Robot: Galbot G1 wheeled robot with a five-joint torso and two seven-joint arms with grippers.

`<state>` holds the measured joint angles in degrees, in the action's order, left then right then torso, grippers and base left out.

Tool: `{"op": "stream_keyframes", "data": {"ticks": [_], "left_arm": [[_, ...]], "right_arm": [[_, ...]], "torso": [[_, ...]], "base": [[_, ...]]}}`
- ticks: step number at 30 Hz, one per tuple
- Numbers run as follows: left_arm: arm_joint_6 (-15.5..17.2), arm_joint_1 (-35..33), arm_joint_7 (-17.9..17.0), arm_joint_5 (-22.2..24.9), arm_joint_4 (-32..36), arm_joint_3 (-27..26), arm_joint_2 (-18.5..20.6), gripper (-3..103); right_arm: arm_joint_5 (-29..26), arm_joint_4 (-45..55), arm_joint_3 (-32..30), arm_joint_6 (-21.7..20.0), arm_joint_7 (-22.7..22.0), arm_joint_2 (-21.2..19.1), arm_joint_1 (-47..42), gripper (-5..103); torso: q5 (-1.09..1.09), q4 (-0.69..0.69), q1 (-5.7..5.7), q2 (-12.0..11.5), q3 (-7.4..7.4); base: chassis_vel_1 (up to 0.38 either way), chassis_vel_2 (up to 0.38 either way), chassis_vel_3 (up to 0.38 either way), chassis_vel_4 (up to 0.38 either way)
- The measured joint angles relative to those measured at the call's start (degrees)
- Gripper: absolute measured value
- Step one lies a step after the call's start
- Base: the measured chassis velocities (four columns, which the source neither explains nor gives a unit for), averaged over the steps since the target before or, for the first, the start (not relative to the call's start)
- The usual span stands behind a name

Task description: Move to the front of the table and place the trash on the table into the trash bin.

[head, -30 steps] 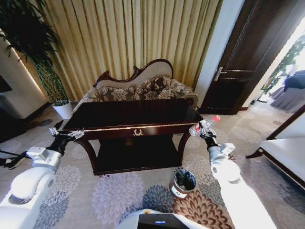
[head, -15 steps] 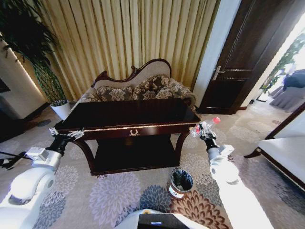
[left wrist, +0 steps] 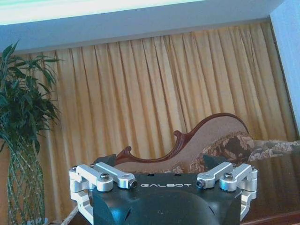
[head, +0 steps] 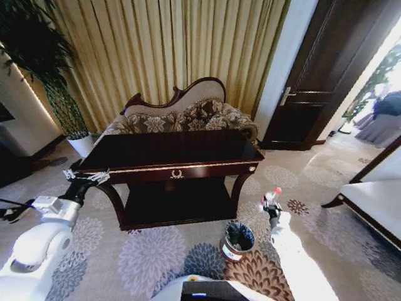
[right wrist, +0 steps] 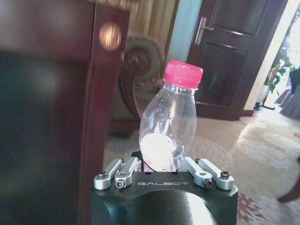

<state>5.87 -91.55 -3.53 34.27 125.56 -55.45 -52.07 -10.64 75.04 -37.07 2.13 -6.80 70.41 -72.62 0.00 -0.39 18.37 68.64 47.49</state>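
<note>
"GALBOT" in pale letters on the black housing of the left tool [left wrist: 163, 174] and right tool [right wrist: 164, 161].

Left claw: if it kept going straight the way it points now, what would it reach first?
Probably the sofa behind the table. The open left claw aims over that table's corner; depth is uncertain.

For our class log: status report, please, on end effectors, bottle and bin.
Right end effector shut on bottle, low beside the table, right of bin. Left end effector open at table's left end. Nothing blocking bin.
</note>
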Motion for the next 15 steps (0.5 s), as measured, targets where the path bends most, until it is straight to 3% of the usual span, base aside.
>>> {"op": "stream_keyframes", "data": {"ticks": [3,15], "left_arm": [[-0.16,-0.04,0.03,0.01,0.00,-0.17,-0.61,100],[1.14,1.21,-0.18,0.12,1.97,0.27,-1.19,100]], "right_arm": [[3.44,-3.99,-0.01,0.78,0.00,1.64,0.52,28],[5.57,-6.88,0.09,2.49,0.00,7.05,0.21,28]], "torso": [[0.02,0.02,0.00,0.00,0.00],[0.00,0.01,0.00,0.00,0.00]], "base": [[0.000,0.000,0.000,0.000],[0.000,0.000,0.000,0.000]]}}
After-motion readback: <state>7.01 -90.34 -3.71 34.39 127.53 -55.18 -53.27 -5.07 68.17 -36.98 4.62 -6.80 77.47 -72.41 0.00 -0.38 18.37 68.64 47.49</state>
